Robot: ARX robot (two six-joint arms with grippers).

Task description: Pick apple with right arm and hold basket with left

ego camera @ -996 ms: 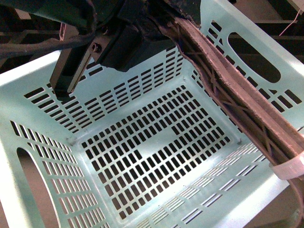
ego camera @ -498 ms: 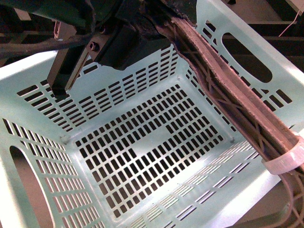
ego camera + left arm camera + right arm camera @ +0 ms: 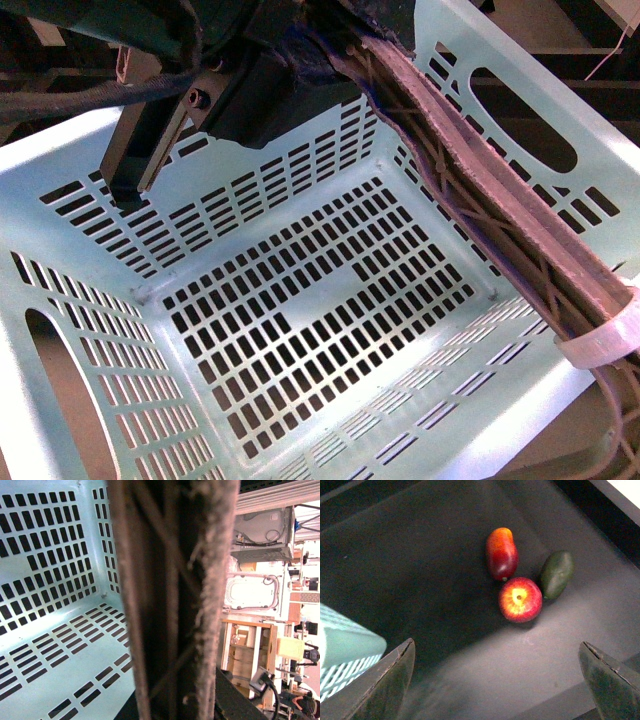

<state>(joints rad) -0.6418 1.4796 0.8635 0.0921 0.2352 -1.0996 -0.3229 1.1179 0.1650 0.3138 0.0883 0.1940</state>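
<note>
Right wrist view: apple (image 3: 520,599) lies on a dark matte surface (image 3: 420,570), round, deep red with fine streaks, yellow-orange patch around the stem dimple turned toward the camera; just beside it an elongated red-orange fruit (image 3: 501,553) on one side and a dark green oval fruit (image 3: 557,574) on the other, contact between them not resolvable; right gripper (image 3: 496,650) hangs above the surface with its jaws spread wide, both dark finger tips visible at the frame's edges, apple beyond them and untouched; a corner of the basket (image 3: 345,650) shows near one finger, apart from the fruit. Front view: basket (image 3: 60,150) fills the frame, pale mint-green, slotted walls and floor, oval handle cut-outs in two walls; left gripper (image 3: 500,210) shows one brown-grey lattice-ribbed finger lying along the inside of the wall at the right, white band (image 3: 600,335) round it, black body (image 3: 260,90) above the far wall; second finger not seen, so cannot tell whether the jaws are clenched on the wall. Left wrist view: same finger close and blurred, basket interior beside it.
</note>
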